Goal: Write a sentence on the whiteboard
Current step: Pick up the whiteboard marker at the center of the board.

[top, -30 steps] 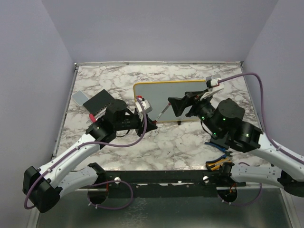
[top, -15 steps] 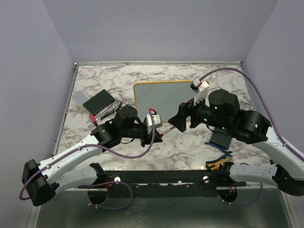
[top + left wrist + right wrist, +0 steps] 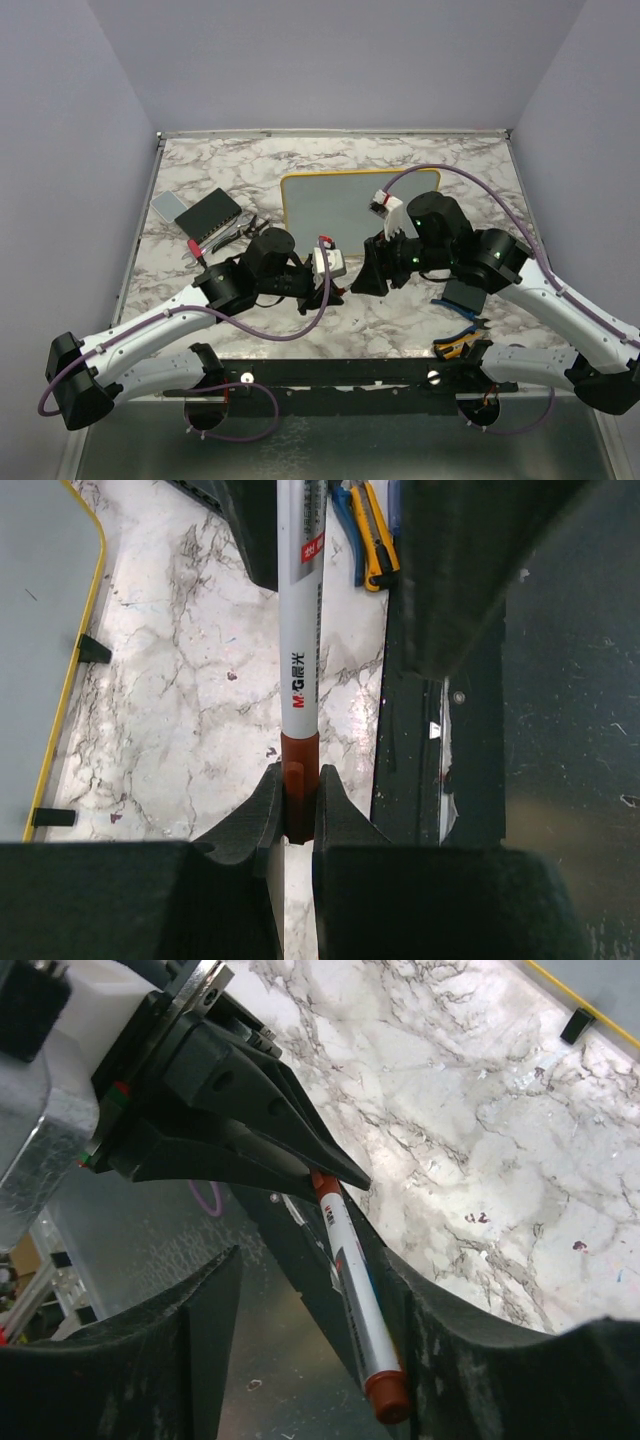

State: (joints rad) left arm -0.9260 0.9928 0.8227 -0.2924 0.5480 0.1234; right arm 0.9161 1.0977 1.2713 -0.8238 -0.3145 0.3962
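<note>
Saw left end effector (image 3: 291, 815) pinching marker (image 3: 300, 630) by red tail; right end effector (image 3: 320, 1290) stood spread around barrel, needed to close squarely, then pull straight along axis

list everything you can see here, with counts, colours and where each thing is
whiteboard: 1, grey-white with yellow frame, rear centre of the table
marker: 1, white barrel with red ends, held in the air between the two arms
dark slab: 1, black, left of the whiteboard
grey block: 1, pale grey, just left of the slab
utility knife: 1, yellow and black, front right of the table
blue-handled tool: 1, beside the knife
table: 1, white-grey marble
left fingers: 2, black, shut on one red end of the marker
right fingers: 2, black, open on either side of the other end
</note>
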